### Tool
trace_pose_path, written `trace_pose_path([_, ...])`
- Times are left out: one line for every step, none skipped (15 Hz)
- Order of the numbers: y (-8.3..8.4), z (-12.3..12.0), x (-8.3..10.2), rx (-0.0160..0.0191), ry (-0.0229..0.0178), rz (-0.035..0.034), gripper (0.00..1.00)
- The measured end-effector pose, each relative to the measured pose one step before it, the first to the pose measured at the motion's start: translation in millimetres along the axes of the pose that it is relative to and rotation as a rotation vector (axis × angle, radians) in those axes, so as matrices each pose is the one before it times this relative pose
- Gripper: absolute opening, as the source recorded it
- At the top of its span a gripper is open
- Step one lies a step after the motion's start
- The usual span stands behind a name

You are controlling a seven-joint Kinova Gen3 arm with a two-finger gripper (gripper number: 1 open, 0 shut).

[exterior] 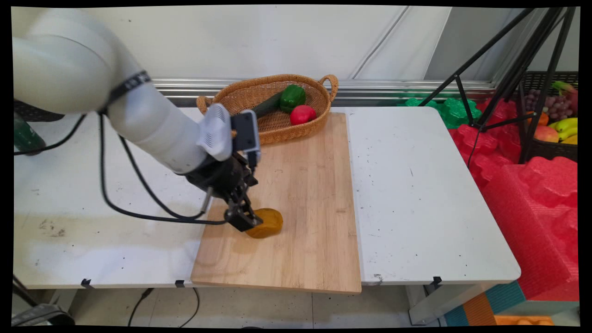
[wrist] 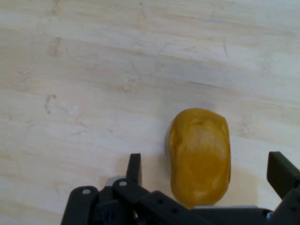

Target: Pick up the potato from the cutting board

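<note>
A yellow-brown potato-like lump [exterior: 266,222] [wrist: 200,156] lies on the wooden cutting board [exterior: 305,194], near its front left. My black gripper [exterior: 244,221] [wrist: 208,176] is low over the board and open. The lump sits below the two fingers: the left fingertip [wrist: 134,168] stands apart from its side, and the right fingertip [wrist: 281,172] is well clear on the other side. Neither touches the lump in the hand view. In the main view the gripper covers the lump's left end.
A wicker basket [exterior: 240,96] at the board's far end holds a green pepper [exterior: 292,97], a red fruit [exterior: 302,114] and a dark cucumber [exterior: 267,107]. Black cables hang left of the gripper. A tripod [exterior: 518,69] and red foam stand right of the table [exterior: 416,194].
</note>
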Motion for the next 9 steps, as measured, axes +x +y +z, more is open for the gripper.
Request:
trace_pose_path([0.11,6.09,1.58,-0.00287,-0.00828,-0.00031,1.00])
trace_pose_path([0.16,7.35,1.93,-0.00372,-0.01009,-0.00024,1.00])
trace_pose_path([0.45,9.87,2.18,-0.00591,-0.01404,-0.00141,1.00])
trace_pose_path([0.39,7.85,1.56,-0.00424,-0.01125,-0.00133,1.00])
trace_pose_path([0.50,8.67,1.52,-0.00485,-0.01310,-0.00165,1.00])
trace_pose_path([0.41,8.11,1.44,-0.00367,-0.01155,-0.00239,1.00])
trace_pose_path([0.42,7.00,1.32,-0.00301,-0.00941,-0.00267,1.00])
trace_pose_path([0.30,5.62,1.15,-0.00204,-0.00648,-0.00340,1.00])
trace_pose_path([0.22,5.95,1.53,-0.00180,-0.00533,-0.00575,1.00])
